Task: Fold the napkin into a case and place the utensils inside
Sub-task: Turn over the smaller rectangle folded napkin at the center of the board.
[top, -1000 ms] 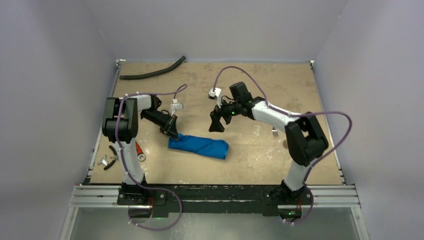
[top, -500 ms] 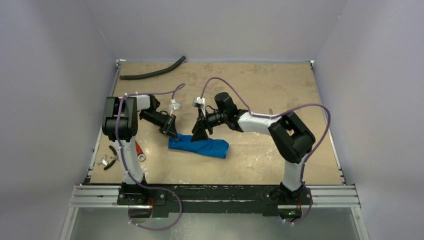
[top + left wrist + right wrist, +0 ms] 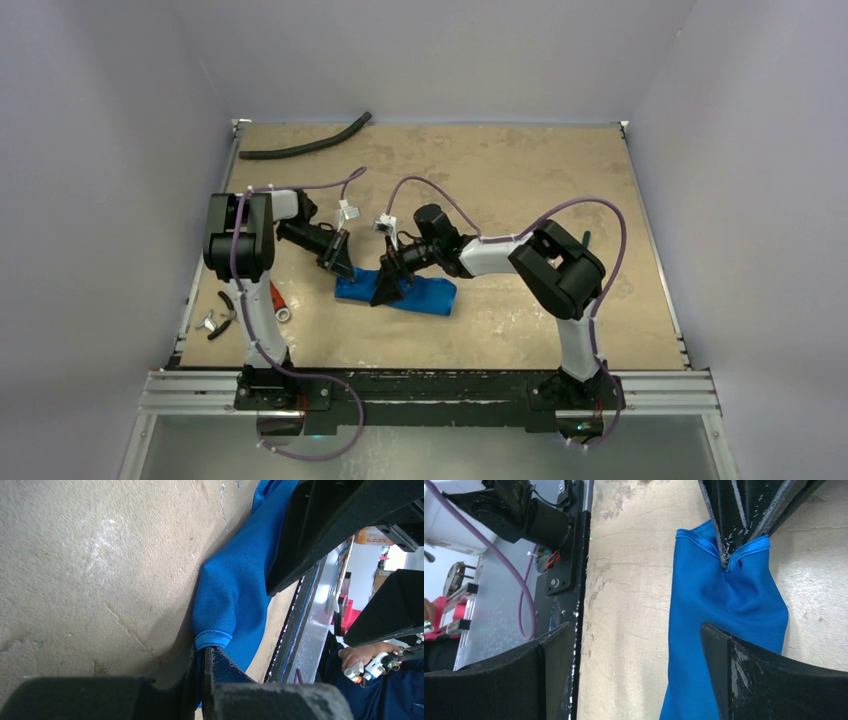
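Note:
The blue napkin (image 3: 420, 295) lies as a narrow folded oblong on the table, left of centre. My left gripper (image 3: 343, 263) is shut on the hem at its left end; in the left wrist view the fingertips (image 3: 205, 656) pinch the cloth's (image 3: 235, 595) rolled edge. My right gripper (image 3: 386, 292) hangs open low over the napkin's left part. In the right wrist view it (image 3: 639, 672) straddles the napkin's (image 3: 724, 610) near edge, one finger (image 3: 764, 675) over the cloth and the other over bare table. A utensil with a dark green handle shows at the right of the table, behind my right arm.
A long black hose (image 3: 305, 145) lies at the back left. Black-handled pliers (image 3: 222, 315) and a red-handled wrench (image 3: 278, 303) lie by the left arm's base. The black rail (image 3: 430, 385) runs along the near edge of the table.
My right arm has swung left and down from the table's middle to the napkin's left part. The left gripper has kept its hold on the cloth's end.

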